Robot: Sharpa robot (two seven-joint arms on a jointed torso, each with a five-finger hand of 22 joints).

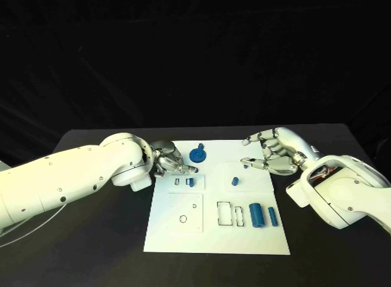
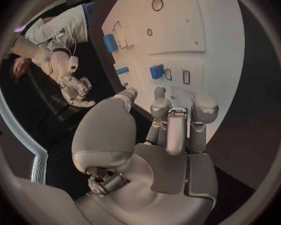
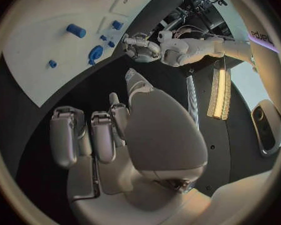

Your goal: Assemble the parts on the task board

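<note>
A: What is seen on the black tabletop (image 1: 92,239)?
B: The white task board (image 1: 214,236) is laid in its middle. The left hand (image 1: 168,158) is placed at the board's far left edge and the right hand (image 1: 277,152) at its far right corner; nothing is held, and the fingers are kept apart.
A: And the parts?
B: A blue gear (image 1: 198,156) is seen near the left hand, two blue cylinders (image 1: 263,214) nearer the robot, and small blue pegs (image 1: 234,180) between.

The right robot hand (image 3: 115,135) hovers over the dark counter (image 3: 84,92), fingers apart and empty. Beyond it the white task board (image 3: 47,25) carries blue parts (image 3: 76,30). The left robot hand (image 3: 140,47) hovers over the board's edge, not touching it.
</note>
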